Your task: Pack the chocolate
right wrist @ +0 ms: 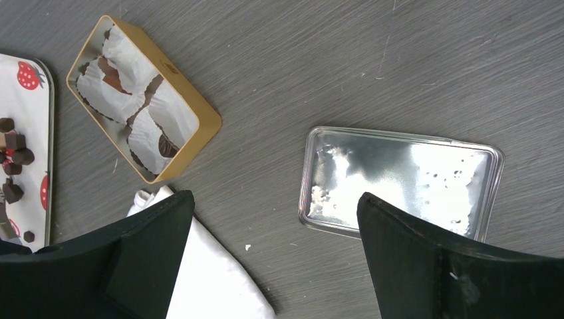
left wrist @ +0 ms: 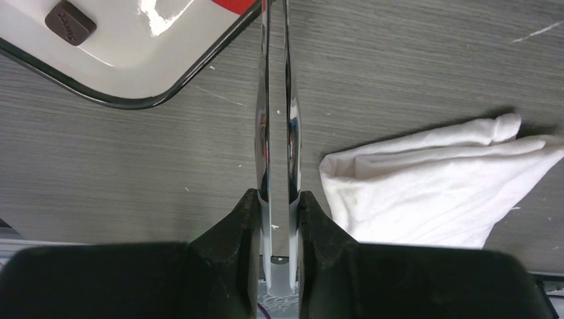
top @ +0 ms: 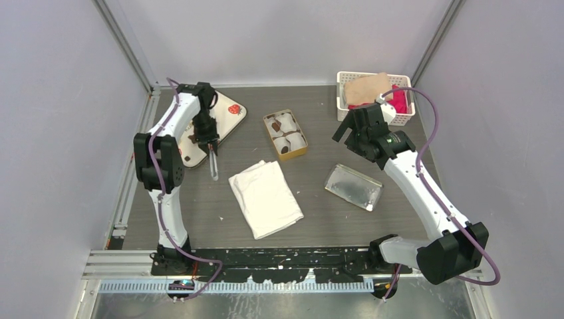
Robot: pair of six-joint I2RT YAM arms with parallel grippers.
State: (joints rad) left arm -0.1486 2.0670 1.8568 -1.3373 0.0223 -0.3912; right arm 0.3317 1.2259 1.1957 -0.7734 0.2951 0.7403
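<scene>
Well, the gold tin (top: 286, 135) on the worktop (top: 319, 219) holds white paper cups (right wrist: 126, 53), a couple of them with chocolate inside. Most of the chocolate (right wrist: 13, 159) lies on the strawberry tray (top: 227, 126) to the tin's left. A silver lid (top: 353, 187) lies well apart. The left end effector (top: 212, 147) points down just beside the tray, clamped on metal tongs (top: 213, 165). The right end effector (right wrist: 273, 199) hangs above the worktop, fingers spread wide.

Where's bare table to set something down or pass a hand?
Bare: the gap between gold tin and silver lid, and the near strip in front of white cloth. Crowded: far left, left tool with tongs by the tray; far-right basket corner.
</scene>
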